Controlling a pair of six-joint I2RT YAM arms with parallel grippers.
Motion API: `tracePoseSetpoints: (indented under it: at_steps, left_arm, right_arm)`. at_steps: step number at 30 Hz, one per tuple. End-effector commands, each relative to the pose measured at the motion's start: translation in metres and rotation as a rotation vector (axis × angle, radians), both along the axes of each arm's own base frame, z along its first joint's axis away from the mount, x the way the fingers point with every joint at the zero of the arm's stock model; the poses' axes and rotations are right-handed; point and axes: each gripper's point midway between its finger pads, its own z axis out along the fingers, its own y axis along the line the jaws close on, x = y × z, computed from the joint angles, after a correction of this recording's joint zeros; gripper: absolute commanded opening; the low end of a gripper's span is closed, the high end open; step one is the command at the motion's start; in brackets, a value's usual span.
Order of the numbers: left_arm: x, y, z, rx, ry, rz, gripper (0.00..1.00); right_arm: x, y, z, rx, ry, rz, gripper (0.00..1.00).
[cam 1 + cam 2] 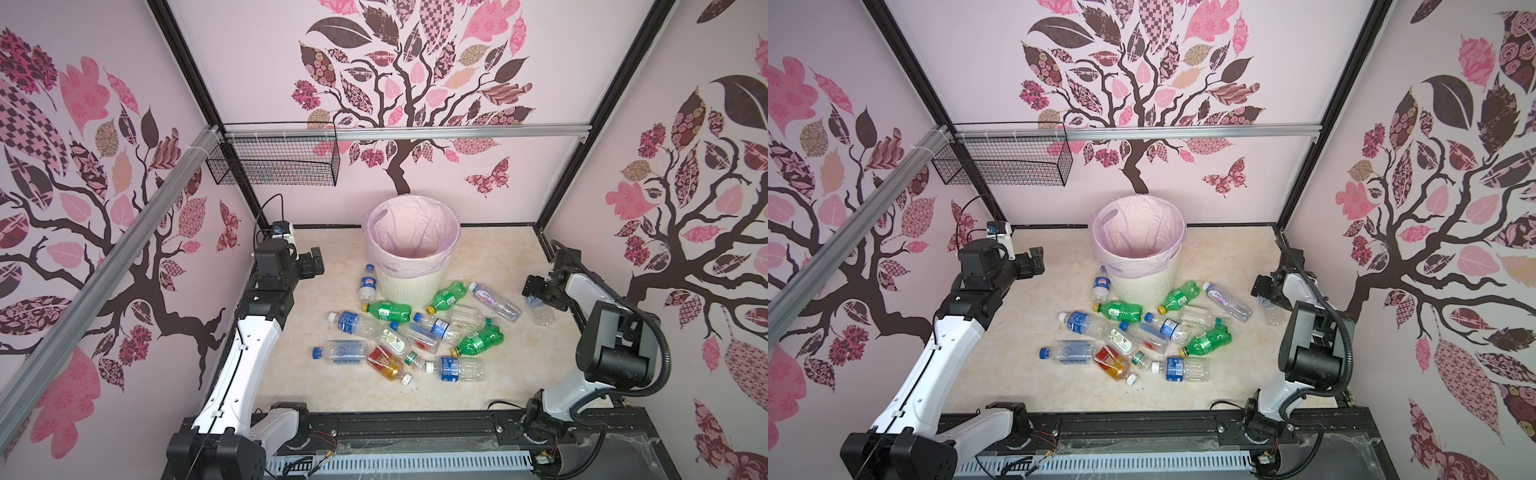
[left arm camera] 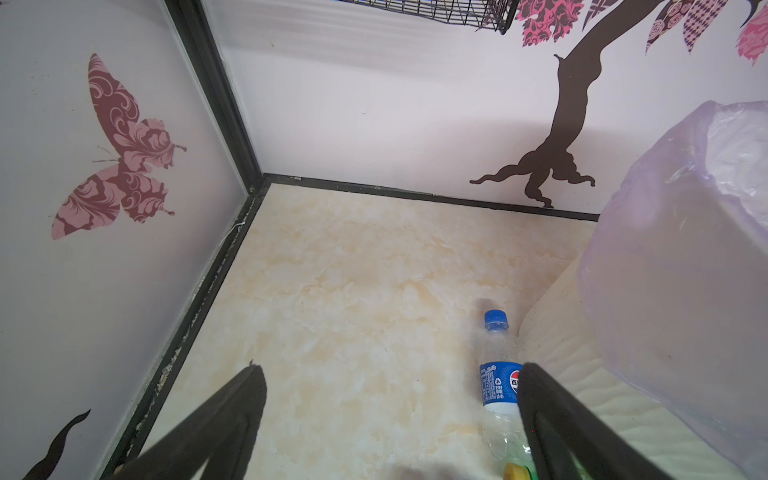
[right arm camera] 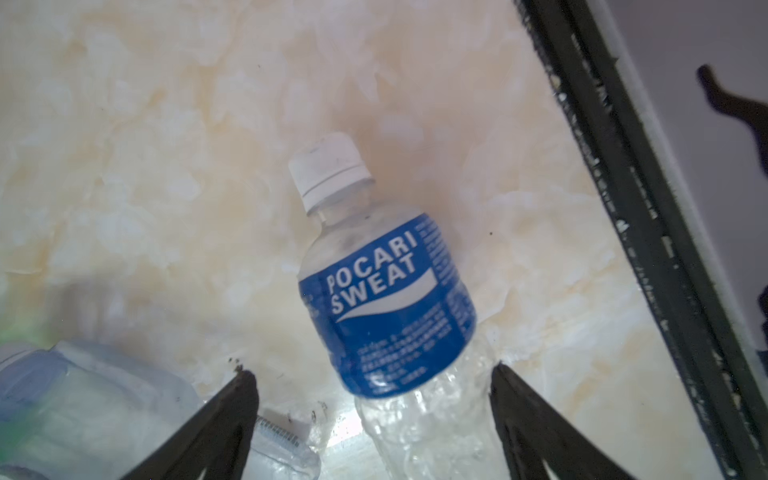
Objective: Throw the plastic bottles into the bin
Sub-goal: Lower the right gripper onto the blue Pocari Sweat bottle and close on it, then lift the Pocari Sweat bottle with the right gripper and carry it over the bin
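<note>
The bin (image 1: pixel 411 286) (image 1: pixel 1142 286), cream ribbed with a pale pink bag, stands at the back middle. In front of it lie several plastic bottles (image 1: pixel 407 336) (image 1: pixel 1138 336) in a heap: clear ones, green ones (image 1: pixel 388 311) and an amber one (image 1: pixel 384 362). A blue-label bottle (image 1: pixel 368 282) (image 2: pixel 498 382) lies beside the bin's left side. My left gripper (image 1: pixel 316 262) (image 2: pixel 390 370) hangs open left of the bin, holding nothing. My right gripper (image 1: pixel 535 292) (image 3: pixel 374 372) is open, its jaws straddling a lone white-capped, blue-label bottle (image 3: pixel 386 291) (image 1: pixel 541 311) lying at the right.
A black wire basket (image 1: pixel 274 160) hangs on the back wall, upper left. Patterned walls close in both sides, and a dark frame edge (image 3: pixel 631 208) runs close to the right gripper. Another clear bottle (image 1: pixel 496 301) lies between the heap and the right gripper.
</note>
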Motion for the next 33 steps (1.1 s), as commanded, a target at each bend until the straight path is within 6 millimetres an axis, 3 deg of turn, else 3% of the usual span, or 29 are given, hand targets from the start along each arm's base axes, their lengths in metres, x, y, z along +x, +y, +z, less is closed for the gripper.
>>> tracePoseSetpoints:
  at_steps: [1,7,19,25,33]
  left_arm:
    - [-0.001,0.000,0.006,0.013,-0.015,-0.004,0.98]
    - [-0.002,0.000,0.005,0.021,-0.014,-0.006,0.98]
    - [-0.003,0.001,-0.004,0.017,0.021,0.001,0.98]
    - [-0.008,0.001,-0.011,0.016,0.047,0.001,0.98]
    - [-0.020,0.003,-0.026,0.044,0.105,-0.002,0.98]
  right_arm:
    - [-0.001,0.004,-0.015,0.040,0.023,-0.006,0.86]
    - [-0.001,0.002,-0.034,0.065,0.079,-0.046,0.73]
    - [0.005,0.001,-0.031,0.076,0.027,-0.091,0.51]
    - [0.016,0.007,0.006,0.083,-0.138,-0.065,0.43]
    - [0.024,0.020,0.103,0.063,-0.406,0.016,0.43]
